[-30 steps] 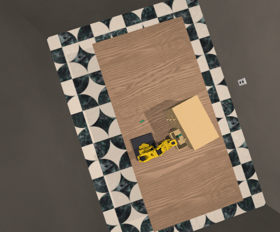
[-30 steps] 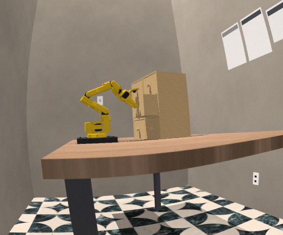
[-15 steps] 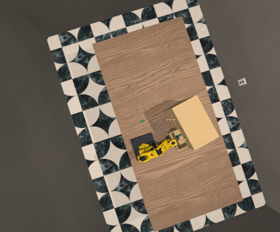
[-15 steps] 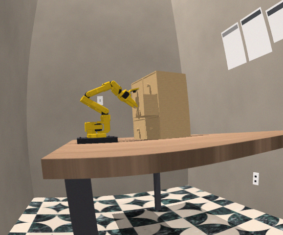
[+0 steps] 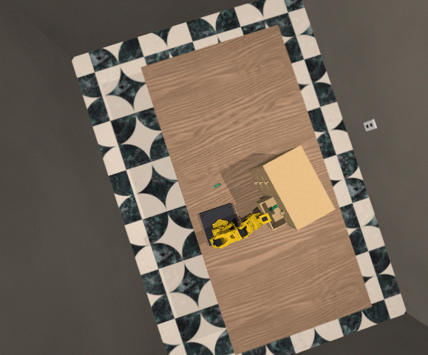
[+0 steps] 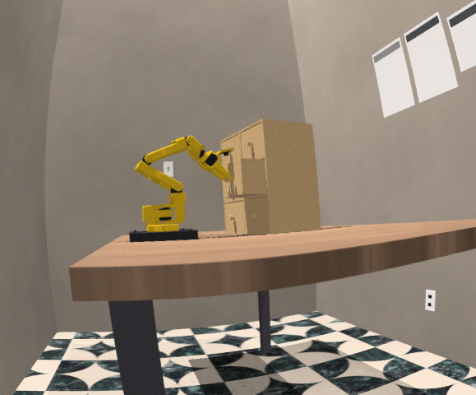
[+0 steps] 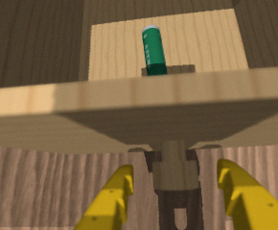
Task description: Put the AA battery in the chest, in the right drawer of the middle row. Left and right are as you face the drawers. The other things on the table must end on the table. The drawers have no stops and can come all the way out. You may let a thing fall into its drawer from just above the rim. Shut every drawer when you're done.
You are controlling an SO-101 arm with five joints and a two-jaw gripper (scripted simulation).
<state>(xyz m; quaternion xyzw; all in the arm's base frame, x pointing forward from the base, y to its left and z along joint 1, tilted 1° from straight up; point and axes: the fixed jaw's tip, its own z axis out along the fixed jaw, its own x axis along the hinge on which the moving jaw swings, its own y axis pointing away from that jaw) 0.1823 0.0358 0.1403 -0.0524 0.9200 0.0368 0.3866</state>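
The light wood chest (image 5: 294, 187) stands on the table to the right of my arm's base. Its right drawer in the middle row (image 5: 272, 214) is pulled partly out. A green AA battery (image 7: 153, 50) lies on the drawer floor, and it also shows in the top view (image 5: 273, 207). My yellow gripper (image 7: 173, 192) is just in front of the drawer front. Its two fingers stand on either side of the drawer's knob (image 7: 173, 165) with a small gap on each side. The gripper (image 6: 228, 176) holds nothing.
A small green thing (image 5: 216, 186) lies on the table to the left of the chest, beyond my black base (image 5: 217, 221). The chest's other drawers (image 6: 238, 212) look shut. The table's near edge is close behind the base.
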